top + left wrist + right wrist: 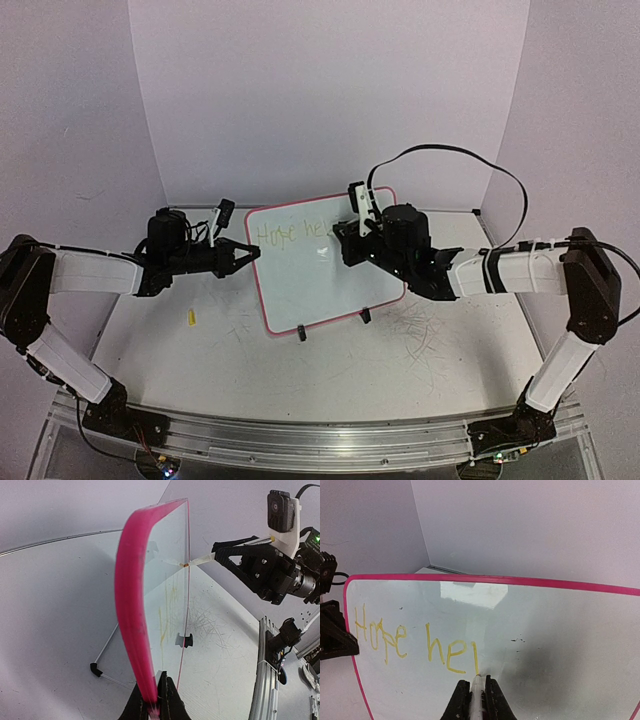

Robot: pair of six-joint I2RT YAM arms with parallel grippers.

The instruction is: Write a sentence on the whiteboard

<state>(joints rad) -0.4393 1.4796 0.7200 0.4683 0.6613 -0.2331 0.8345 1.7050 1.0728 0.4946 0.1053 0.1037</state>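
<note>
The whiteboard (330,285) stands upright on the table, white with a pink frame. My left gripper (250,256) is shut on its left edge, which shows as a thick pink band in the left wrist view (131,605) between my jaws (155,705). My right gripper (345,240) is shut on a white marker (478,692). The marker's tip touches the board face (560,640). The sentence (415,642) is yellow handwriting in one line, reading "Hope hel". The marker tip sits at the foot of the last stroke. The marker also shows in the left wrist view (202,559).
Two black clip feet (302,334) (365,316) hold the board's lower edge. A small yellow cap (191,318) lies on the table to the left. Grey scratch marks (430,320) cover the table. A black cable (470,155) arcs above the right arm. Walls close in behind.
</note>
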